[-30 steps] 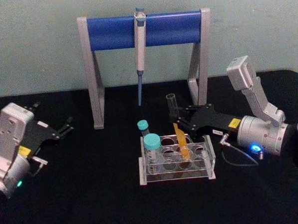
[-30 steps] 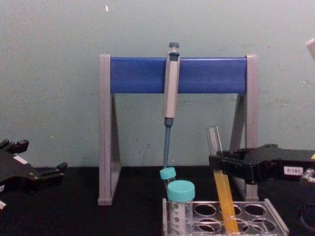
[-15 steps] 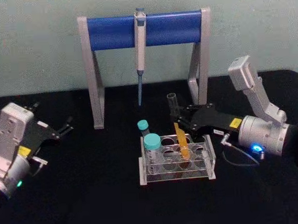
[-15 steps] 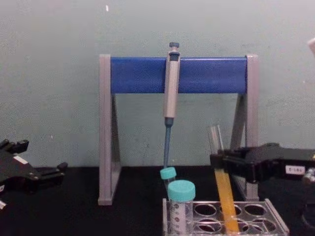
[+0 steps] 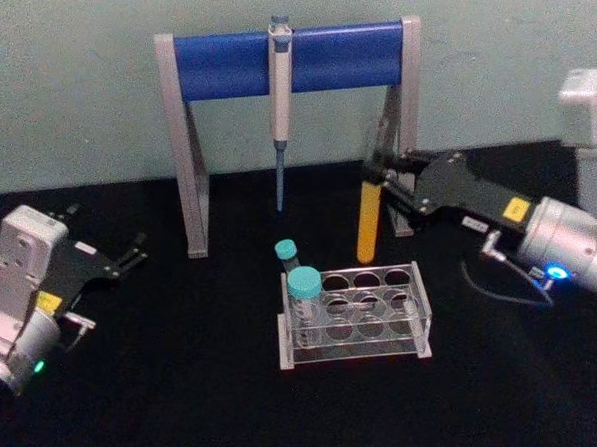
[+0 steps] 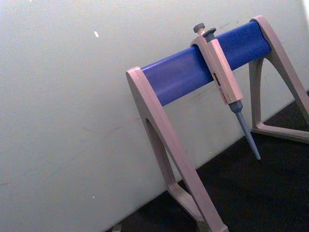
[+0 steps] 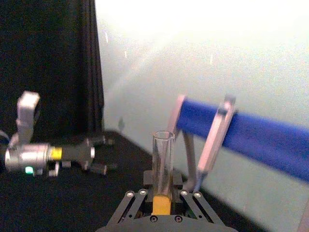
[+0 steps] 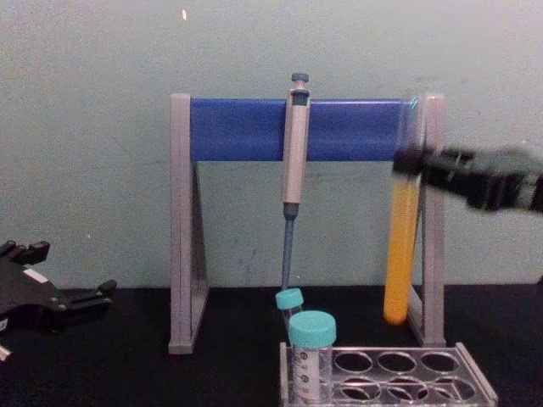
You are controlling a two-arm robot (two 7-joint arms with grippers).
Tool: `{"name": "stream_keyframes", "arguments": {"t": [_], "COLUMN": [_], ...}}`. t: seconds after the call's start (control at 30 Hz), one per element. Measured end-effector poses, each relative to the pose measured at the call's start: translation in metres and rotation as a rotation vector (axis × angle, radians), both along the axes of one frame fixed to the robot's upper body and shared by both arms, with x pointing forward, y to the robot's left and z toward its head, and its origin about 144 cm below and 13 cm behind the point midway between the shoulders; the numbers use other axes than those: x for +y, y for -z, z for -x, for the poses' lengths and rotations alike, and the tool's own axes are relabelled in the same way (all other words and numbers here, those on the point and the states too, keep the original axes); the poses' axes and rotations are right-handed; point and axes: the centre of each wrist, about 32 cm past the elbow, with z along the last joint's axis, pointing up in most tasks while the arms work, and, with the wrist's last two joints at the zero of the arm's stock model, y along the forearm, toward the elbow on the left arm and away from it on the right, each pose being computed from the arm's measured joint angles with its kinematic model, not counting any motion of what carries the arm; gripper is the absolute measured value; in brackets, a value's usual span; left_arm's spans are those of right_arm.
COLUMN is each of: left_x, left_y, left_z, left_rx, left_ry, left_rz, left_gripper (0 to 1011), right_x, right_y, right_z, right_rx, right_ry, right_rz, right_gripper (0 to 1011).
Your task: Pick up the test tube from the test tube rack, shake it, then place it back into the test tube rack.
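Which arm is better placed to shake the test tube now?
Right. The right end effector is shut on the test tube, held clear of the rack. The left end effector sits open, far off at the left.

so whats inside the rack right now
Two teal-capped tubes stand at the rack's left end; the front one hides the rear one's base. The test tube hangs outside it, in the right pincer.

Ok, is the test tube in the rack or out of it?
Out. The right gripper holds the test tube upright, clear of the test tube rack, its round bottom above the holes.
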Motion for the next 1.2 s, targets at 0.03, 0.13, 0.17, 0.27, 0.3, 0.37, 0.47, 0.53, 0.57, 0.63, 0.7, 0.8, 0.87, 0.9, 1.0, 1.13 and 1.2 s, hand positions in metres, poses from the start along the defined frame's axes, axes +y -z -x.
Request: {"name": "stream_keyframes", "arguments": {"t": [0.03, 0.13, 0.17, 0.27, 0.3, 0.37, 0.47, 0.53, 0.57, 0.63, 0.7, 0.8, 0.87, 0.9, 1.0, 1.13, 1.2], "left_x": [0.000, 0.000, 0.000, 0.000, 0.000, 0.000, 0.000, 0.000, 0.000, 0.000, 0.000, 0.000, 0.000, 0.000, 0.000, 0.000, 0.000], "left_y": [0.000, 0.000, 0.000, 0.000, 0.000, 0.000, 0.000, 0.000, 0.000, 0.000, 0.000, 0.000, 0.000, 0.000, 0.000, 0.000, 0.000], "left_z": [0.000, 0.000, 0.000, 0.000, 0.000, 0.000, 0.000, 0.000, 0.000, 0.000, 0.000, 0.000, 0.000, 0.000, 0.000, 0.000, 0.000], "left_rx": [0.000, 0.000, 0.000, 0.000, 0.000, 0.000, 0.000, 0.000, 0.000, 0.000, 0.000, 0.000, 0.000, 0.000, 0.000, 0.000, 0.000], "left_ry": [0.000, 0.000, 0.000, 0.000, 0.000, 0.000, 0.000, 0.000, 0.000, 0.000, 0.000, 0.000, 0.000, 0.000, 0.000, 0.000, 0.000], "left_rz": [0.000, 0.000, 0.000, 0.000, 0.000, 0.000, 0.000, 0.000, 0.000, 0.000, 0.000, 0.000, 0.000, 0.000, 0.000, 0.000, 0.000], "left_gripper": [1001, 1001, 1002, 1001, 1001, 1001, 1001, 1001, 1001, 1001, 1001, 1001, 1001, 1001, 1001, 1001, 1001], "right_x": [-0.002, -0.007, -0.007, -0.009, -0.010, -0.010, -0.011, -0.011, -0.010, -0.010, -0.011, -0.011, -0.010, -0.010, -0.009, -0.011, -0.013], "right_y": [-0.001, -0.002, -0.002, -0.001, 0.000, 0.000, 0.001, 0.001, 0.001, 0.001, 0.001, 0.001, 0.001, 0.000, -0.001, -0.003, -0.004], "right_z": [0.002, 0.005, 0.005, 0.006, 0.007, 0.007, 0.008, 0.008, 0.008, 0.008, 0.008, 0.008, 0.008, 0.008, 0.006, 0.005, 0.005], "right_rx": [-0.032, -0.089, -0.089, -0.120, -0.125, -0.136, -0.144, -0.148, -0.149, -0.151, -0.151, -0.153, -0.155, -0.156, -0.155, -0.145, -0.133], "right_ry": [-0.002, 0.000, 0.000, 0.008, 0.010, 0.014, 0.019, 0.021, 0.021, 0.022, 0.024, 0.024, 0.021, 0.012, -0.024, -0.076, -0.113], "right_rz": [-0.023, -0.060, -0.060, -0.081, -0.084, -0.089, -0.089, -0.089, -0.089, -0.088, -0.088, -0.088, -0.089, -0.088, -0.089, -0.086, -0.085], "right_gripper": [221, 221, 221, 221, 221, 221, 221, 221, 221, 221, 221, 221, 221, 221, 221, 221, 221]}}
